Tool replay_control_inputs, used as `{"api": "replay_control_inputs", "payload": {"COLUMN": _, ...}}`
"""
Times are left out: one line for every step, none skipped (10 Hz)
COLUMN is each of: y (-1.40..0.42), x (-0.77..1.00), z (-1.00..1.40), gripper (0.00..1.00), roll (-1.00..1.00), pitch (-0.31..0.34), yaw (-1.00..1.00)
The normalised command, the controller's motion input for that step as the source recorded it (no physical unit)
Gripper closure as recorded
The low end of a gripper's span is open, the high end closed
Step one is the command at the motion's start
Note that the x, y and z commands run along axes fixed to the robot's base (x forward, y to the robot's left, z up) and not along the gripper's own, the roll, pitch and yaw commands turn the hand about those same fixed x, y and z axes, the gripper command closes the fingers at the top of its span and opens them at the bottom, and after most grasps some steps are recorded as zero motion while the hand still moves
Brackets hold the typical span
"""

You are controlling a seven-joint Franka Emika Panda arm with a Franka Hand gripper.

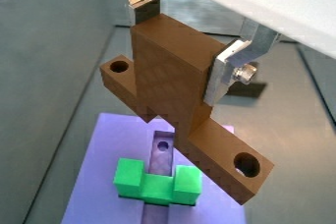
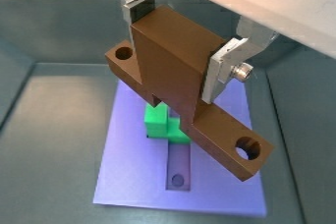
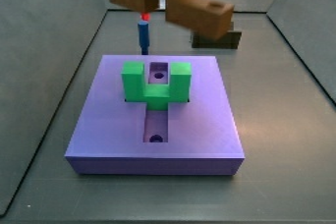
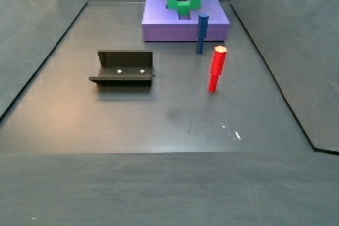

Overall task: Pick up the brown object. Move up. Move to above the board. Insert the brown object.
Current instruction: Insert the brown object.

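My gripper (image 1: 184,41) is shut on the brown object (image 1: 164,71), its silver fingers (image 1: 230,66) clamping the thick upright block at the middle. The bar below the block has a round hole at each end. It hangs in the air above the purple board (image 1: 112,135), also in the other wrist view (image 2: 132,159), slanted across the board's lengthwise groove (image 2: 176,174). In a side view the brown object (image 3: 171,2) floats above the board's (image 3: 197,135) far end, with my fingers out of frame. The other side view shows the board (image 4: 166,27) but neither gripper nor brown object.
A green U-shaped block (image 3: 155,81) sits in the groove on the board. A blue peg (image 4: 203,34) and a red peg (image 4: 217,68) stand on the floor beside the board. The dark fixture (image 4: 123,68) stands farther off. Grey walls enclose the floor.
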Motion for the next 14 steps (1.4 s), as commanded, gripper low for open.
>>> {"api": "replay_control_inputs", "payload": {"y": -0.01, "x": 0.00, "z": -0.49, "gripper": 1.00, "roll": 0.27, "pitch": 0.000, "yaw": -0.95}}
{"api": "replay_control_inputs", "payload": {"y": 0.00, "x": 0.00, "z": -0.42, "gripper": 1.00, "roll": 0.23, "pitch": 0.000, "yaw": -0.98}}
{"api": "replay_control_inputs", "payload": {"y": -0.12, "x": 0.00, "z": -0.19, "gripper": 1.00, "roll": 0.00, "pitch": 0.000, "yaw": -1.00}}
{"api": "replay_control_inputs", "payload": {"y": -0.11, "x": 0.00, "z": -0.12, "gripper": 1.00, "roll": 0.00, "pitch": -0.014, "yaw": -1.00}}
{"api": "replay_control_inputs", "payload": {"y": -0.11, "x": 0.00, "z": -0.08, "gripper": 1.00, "roll": 0.00, "pitch": -0.001, "yaw": -1.00}}
{"api": "replay_control_inputs", "payload": {"y": -0.11, "x": 0.00, "z": -0.06, "gripper": 1.00, "roll": 0.00, "pitch": 0.000, "yaw": -1.00}}
{"api": "replay_control_inputs", "payload": {"y": -0.11, "x": 0.00, "z": -0.06, "gripper": 1.00, "roll": 0.00, "pitch": -0.001, "yaw": -1.00}}
{"api": "replay_control_inputs", "payload": {"y": -0.13, "x": 0.00, "z": -0.11, "gripper": 1.00, "roll": 0.00, "pitch": -0.021, "yaw": -1.00}}
{"api": "replay_control_inputs", "payload": {"y": -0.21, "x": 0.36, "z": -0.22, "gripper": 1.00, "roll": 0.00, "pitch": -0.004, "yaw": -0.70}}
{"api": "replay_control_inputs", "payload": {"y": -0.24, "x": 0.31, "z": -0.40, "gripper": 1.00, "roll": 0.05, "pitch": -0.021, "yaw": -0.72}}
{"api": "replay_control_inputs", "payload": {"y": -0.27, "x": 0.27, "z": -0.41, "gripper": 1.00, "roll": 0.07, "pitch": -0.004, "yaw": -0.74}}
{"api": "replay_control_inputs", "payload": {"y": -0.29, "x": 0.26, "z": -0.38, "gripper": 1.00, "roll": 0.07, "pitch": 0.000, "yaw": -0.74}}
{"api": "replay_control_inputs", "payload": {"y": -0.29, "x": 0.21, "z": -0.23, "gripper": 1.00, "roll": 0.09, "pitch": 0.000, "yaw": -0.72}}
{"api": "replay_control_inputs", "payload": {"y": -0.09, "x": 0.05, "z": 0.14, "gripper": 1.00, "roll": 0.10, "pitch": 0.036, "yaw": -0.79}}
